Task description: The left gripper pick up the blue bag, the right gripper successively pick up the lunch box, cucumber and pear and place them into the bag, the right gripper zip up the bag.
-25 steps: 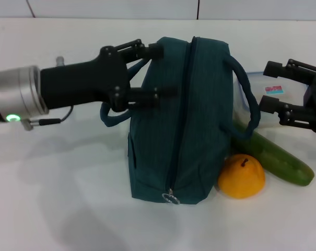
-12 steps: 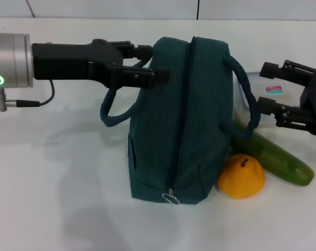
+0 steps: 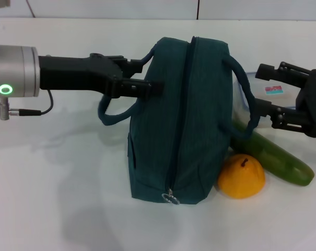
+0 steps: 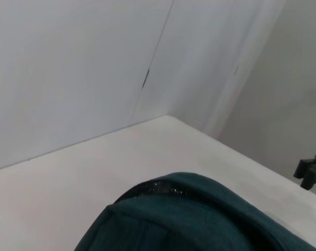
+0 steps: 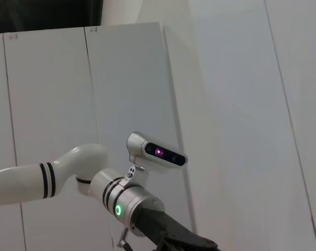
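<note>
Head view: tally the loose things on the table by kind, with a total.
Bags: 1, the blue bag
Boxes: 1, the lunch box
Vegetables: 1, the cucumber
Fruit: 1, the pear
Total: 4

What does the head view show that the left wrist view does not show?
Only the head view shows the left gripper at the bag's handle, the lunch box, the cucumber, the pear and the bag's zipper pull. Both show the wall panels behind the table, the blue bag and part of the right gripper.
</note>
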Motion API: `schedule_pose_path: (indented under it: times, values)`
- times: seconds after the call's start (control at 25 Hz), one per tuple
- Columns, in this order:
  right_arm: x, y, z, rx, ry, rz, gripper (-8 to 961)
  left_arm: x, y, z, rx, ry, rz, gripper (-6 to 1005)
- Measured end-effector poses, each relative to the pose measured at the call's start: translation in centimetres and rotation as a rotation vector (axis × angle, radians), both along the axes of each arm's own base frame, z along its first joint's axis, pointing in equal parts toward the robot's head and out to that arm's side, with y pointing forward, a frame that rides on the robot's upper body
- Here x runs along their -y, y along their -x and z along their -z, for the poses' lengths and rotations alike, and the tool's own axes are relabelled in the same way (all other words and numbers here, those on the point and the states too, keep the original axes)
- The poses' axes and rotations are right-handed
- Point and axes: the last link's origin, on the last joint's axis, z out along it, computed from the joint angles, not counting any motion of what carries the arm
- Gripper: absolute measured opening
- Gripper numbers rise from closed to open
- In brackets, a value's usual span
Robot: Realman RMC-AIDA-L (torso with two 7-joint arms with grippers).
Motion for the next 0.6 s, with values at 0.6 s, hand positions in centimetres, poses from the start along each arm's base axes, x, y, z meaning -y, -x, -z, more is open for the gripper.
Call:
schedule_pose_path:
  times: [0.6]
  values:
    - [0.04, 0.11, 0.28, -0.004, 0.000, 0.000, 753, 0.07, -0.16, 0.80, -0.046, 0.012, 0.067, 753]
